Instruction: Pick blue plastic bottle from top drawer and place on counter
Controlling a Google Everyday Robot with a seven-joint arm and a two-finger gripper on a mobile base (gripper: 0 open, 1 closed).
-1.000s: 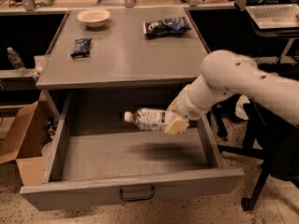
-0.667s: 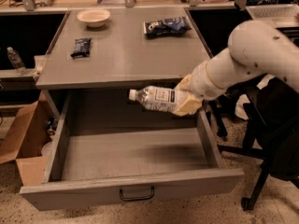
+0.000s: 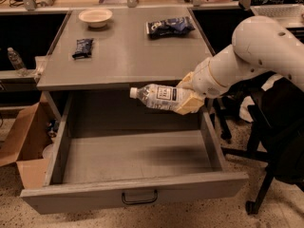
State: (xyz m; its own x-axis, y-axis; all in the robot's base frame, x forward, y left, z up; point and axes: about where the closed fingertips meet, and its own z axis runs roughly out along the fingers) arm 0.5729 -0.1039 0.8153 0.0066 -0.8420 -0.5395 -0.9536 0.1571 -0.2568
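Note:
The blue plastic bottle point(image 3: 159, 96) is clear with a white cap and a white and dark label. It lies on its side in the air, cap to the left, just in front of the counter's front edge and above the open top drawer point(image 3: 133, 158). My gripper point(image 3: 187, 99) is shut on the bottle's base end, coming in from the right on the white arm. The drawer is pulled fully out, its black bar handle point(image 3: 139, 197) at the front, and its inside is bare. The grey counter point(image 3: 126, 51) lies just behind the bottle.
On the counter are a white bowl point(image 3: 95, 17) at the back left, a dark snack packet point(image 3: 83, 47) on the left and a dark chip bag point(image 3: 169, 26) at the back right. A cardboard box point(image 3: 23, 141) stands at the left, a black chair point(image 3: 273, 141) at the right.
My gripper has lifted the bottle up out of the drawer, from low inside it to the height of the counter's front edge.

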